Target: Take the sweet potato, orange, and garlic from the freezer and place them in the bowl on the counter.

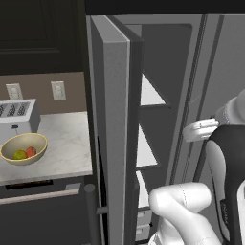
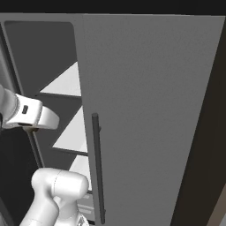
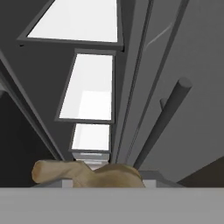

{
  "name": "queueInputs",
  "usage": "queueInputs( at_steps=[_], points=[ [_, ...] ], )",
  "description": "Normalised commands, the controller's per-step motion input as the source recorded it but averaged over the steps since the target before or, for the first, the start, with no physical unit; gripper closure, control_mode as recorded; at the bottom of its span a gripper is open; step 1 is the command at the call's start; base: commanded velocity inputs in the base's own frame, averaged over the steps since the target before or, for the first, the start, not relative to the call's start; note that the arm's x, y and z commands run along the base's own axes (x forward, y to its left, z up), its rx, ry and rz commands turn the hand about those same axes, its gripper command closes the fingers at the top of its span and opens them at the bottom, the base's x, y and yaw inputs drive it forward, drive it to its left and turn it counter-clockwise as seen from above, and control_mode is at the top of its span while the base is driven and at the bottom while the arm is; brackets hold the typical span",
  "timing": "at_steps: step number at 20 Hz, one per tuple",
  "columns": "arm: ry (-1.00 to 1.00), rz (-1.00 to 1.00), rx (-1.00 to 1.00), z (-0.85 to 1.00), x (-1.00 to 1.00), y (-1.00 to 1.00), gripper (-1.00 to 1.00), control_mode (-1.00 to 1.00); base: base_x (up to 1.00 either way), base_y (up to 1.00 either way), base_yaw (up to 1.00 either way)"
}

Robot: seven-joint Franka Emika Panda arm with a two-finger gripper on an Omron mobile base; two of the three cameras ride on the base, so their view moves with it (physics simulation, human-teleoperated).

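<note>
While fingers unseen, tan lump cropped

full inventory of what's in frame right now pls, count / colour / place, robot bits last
bowl: 1, pale yellow-tan, on the counter by the toaster
orange: 1, yellow-olive, in the bowl
sweet potato: 1, reddish, in the bowl beside the orange
toaster: 1, silver, at the back of the counter
counter: 1, white-grey marbled, left of the freezer
wall outlets: 2, pale, above the counter
freezer: 1, grey, door open, white shelves
tan knobbly item: 1, beige, at the gripper
gripper: 1, shut on the tan item
</note>
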Motion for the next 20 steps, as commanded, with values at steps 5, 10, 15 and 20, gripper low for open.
queueInputs(
  at_steps=[5,10,15,20],
  points=[
    [0.04,0.00,0.04,0.05,-0.03,-0.09,1.00,-1.00,0.00,0.00,0.00],
    [0.03,0.00,0.01,0.01,0.00,0.00,1.00,-1.00,0.00,0.00,0.00],
    [0.00,0.00,0.00,0.00,-0.07,0.00,1.00,-1.00,0.00,0.00,0.00],
    [0.00,0.00,0.00,0.00,-0.07,0.00,1.00,-1.00,0.00,0.00,0.00]
  ],
)
